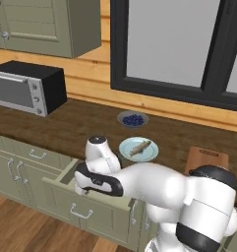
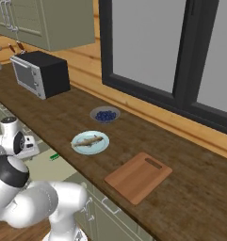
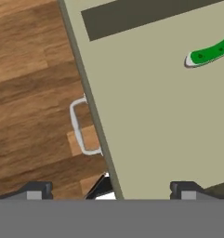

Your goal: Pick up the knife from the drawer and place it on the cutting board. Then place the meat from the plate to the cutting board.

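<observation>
Rendered kitchen: dark wood-grain counter (image 2: 190,197) w/ pale plank wall and black-framed window behind; sage-green cabinets below, wood floor.

Drawer (image 3: 150,111) pulled open, lower left of left base view; flat pale green inside, matte, no texture. Silver bar handle (image 3: 81,126) on its front, seen over floor planks at centre-left of hand view.

Knife (image 3: 210,52): glossy bright green handle at upper right edge of hand view, lying on drawer floor; rest runs out of frame. Also a small green sliver in left of right base view.

Board (image 2: 138,176): flat light-brown wood, rounded corners, slot near far short end; centre-low in right base view, on counter.

Plate (image 2: 90,142): round, shallow, pale blue, left of board and apart from it. Meat (image 2: 89,140): thin tan-brown strip lying across plate.

Grey bowl (image 2: 105,115) of dark blue berries just beyond plate. Black microwave (image 2: 41,73) at upper left.

Arm: white, bent forward and down, wrist over open drawer in left base view. Gripper (image 3: 108,188) above drawer front edge; tips set wide apart, nothing between them.
</observation>
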You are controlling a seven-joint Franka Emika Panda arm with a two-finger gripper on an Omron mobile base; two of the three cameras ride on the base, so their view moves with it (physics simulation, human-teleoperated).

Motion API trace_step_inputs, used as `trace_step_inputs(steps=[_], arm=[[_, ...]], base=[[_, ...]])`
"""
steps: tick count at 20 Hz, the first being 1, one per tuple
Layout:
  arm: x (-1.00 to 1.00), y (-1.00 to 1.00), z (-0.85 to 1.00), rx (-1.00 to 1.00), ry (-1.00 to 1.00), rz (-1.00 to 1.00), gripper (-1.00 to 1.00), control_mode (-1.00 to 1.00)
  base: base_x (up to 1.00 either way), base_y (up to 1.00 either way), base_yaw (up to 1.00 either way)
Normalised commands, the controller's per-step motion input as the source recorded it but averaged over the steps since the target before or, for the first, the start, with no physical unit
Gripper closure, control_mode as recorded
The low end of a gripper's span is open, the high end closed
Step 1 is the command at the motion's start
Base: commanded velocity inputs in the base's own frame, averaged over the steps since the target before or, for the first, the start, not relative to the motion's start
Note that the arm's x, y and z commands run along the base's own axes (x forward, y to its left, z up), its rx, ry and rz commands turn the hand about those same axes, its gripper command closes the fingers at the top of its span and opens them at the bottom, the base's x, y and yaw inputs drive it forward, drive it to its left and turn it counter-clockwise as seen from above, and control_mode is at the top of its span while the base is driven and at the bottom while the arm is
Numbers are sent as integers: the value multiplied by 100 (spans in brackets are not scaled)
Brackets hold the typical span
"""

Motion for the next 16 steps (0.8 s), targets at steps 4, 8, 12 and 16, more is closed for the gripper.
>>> trace_step_inputs(steps=[4,8,12,16], arm=[[40,27,-23,-1,9,1,-100,-100],[11,22,-6,-1,2,0,-100,-100],[1,21,-29,0,7,2,-100,-100],[8,5,-27,0,5,3,-100,-100]], base=[[0,0,0],[0,0,0],[0,0,0],[0,0,0]])
